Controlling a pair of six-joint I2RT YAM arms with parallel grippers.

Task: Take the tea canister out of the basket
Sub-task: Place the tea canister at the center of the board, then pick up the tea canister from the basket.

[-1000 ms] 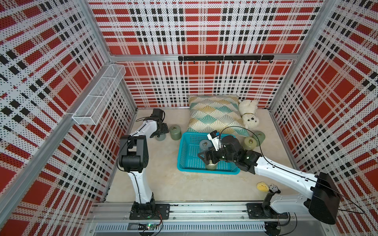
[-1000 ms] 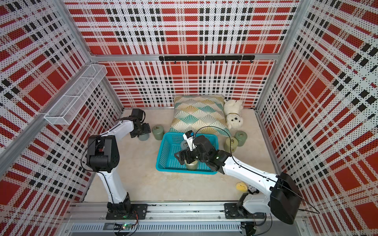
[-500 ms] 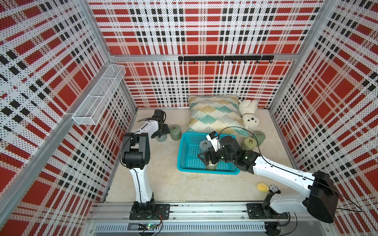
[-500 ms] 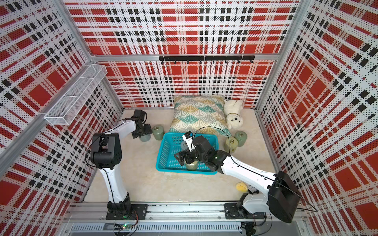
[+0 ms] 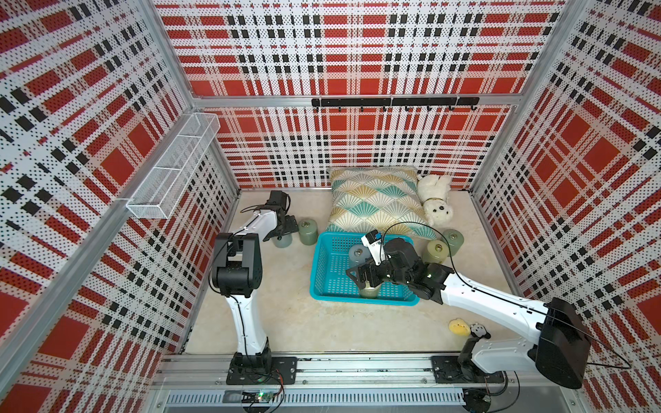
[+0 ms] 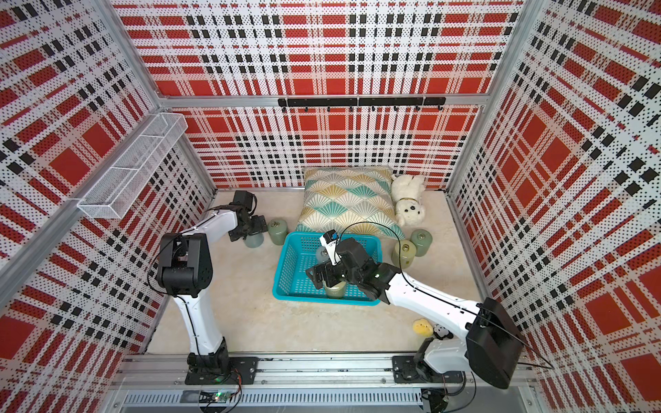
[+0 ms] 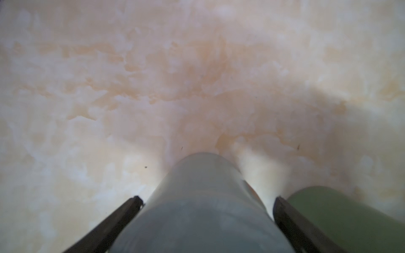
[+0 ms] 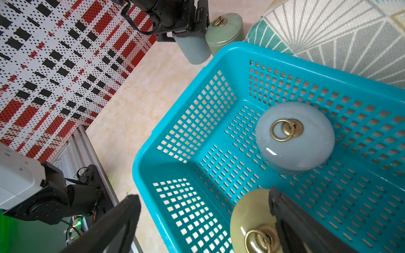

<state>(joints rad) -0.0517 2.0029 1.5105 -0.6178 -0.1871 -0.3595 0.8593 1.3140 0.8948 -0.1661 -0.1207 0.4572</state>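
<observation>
Right pincer (image 8: 202, 193) gapes over yellow canister (image 8: 247, 210); only wrist view shows ring (image 8: 258, 239).

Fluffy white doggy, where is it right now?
In a top view the toy dog lies at the back of the table, on the robot's right side, just right of the patterned pillow.

You operate in a robotics test cell, not a home. Perforated plaid panels (image 5: 343, 46) on aluminium framing (image 5: 250, 101) enclose a marbled floor (image 5: 304, 329); the left arm (image 5: 246, 321) and right arm (image 5: 493, 304) bolt to a front rail (image 5: 357, 370). Cushion (image 5: 372, 200), plush dog (image 5: 436, 200) and basket (image 5: 314, 264) appear to be staged props.
</observation>
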